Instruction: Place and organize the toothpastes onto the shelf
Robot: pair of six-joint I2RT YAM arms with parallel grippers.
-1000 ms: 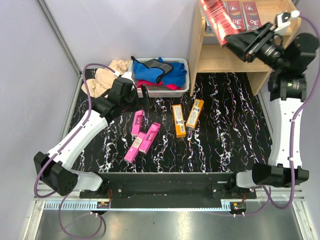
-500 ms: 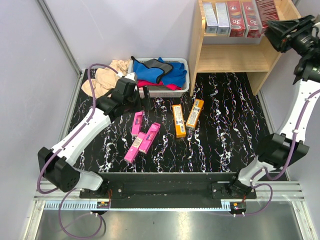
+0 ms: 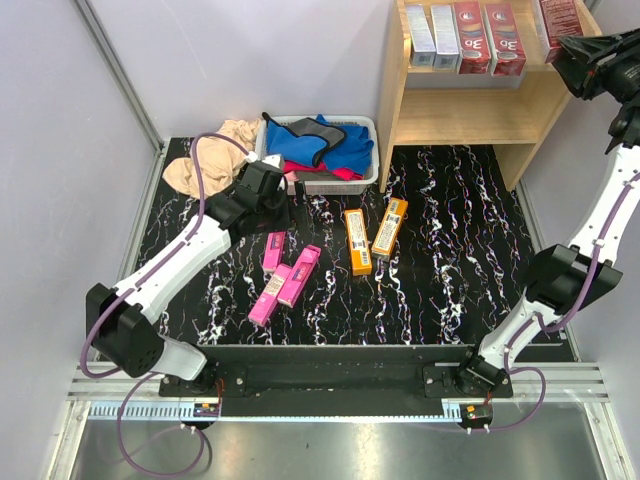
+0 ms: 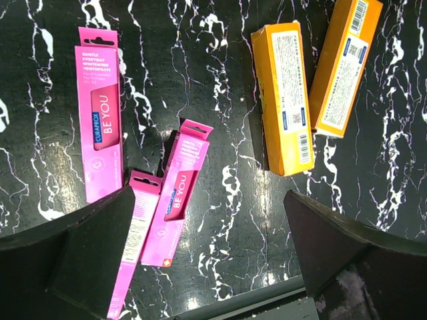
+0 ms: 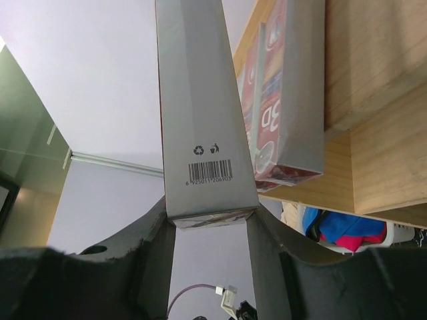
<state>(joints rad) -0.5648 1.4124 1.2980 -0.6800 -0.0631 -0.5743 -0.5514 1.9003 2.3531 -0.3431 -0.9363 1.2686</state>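
Upper right of the overhead view: right gripper (image 3: 585, 55) clamped narrow on the end of a red toothpaste box (image 3: 558, 15), raised at the right end of the wooden shelf (image 3: 470, 115). Upright on its top tier, two silver-grey boxes (image 3: 432, 28) and two dark red boxes (image 3: 487, 35). Left of centre: left gripper (image 3: 275, 205), jaws spread wide and holding nothing, above three pink boxes (image 3: 285, 265) flat on the marbled table (image 3: 450, 260). Just right of those, two orange boxes (image 3: 372, 235) side by side.

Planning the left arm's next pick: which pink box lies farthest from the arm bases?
The lone pink box nearest the basket, closest to the left fingers; the other two lie paired farther from both.
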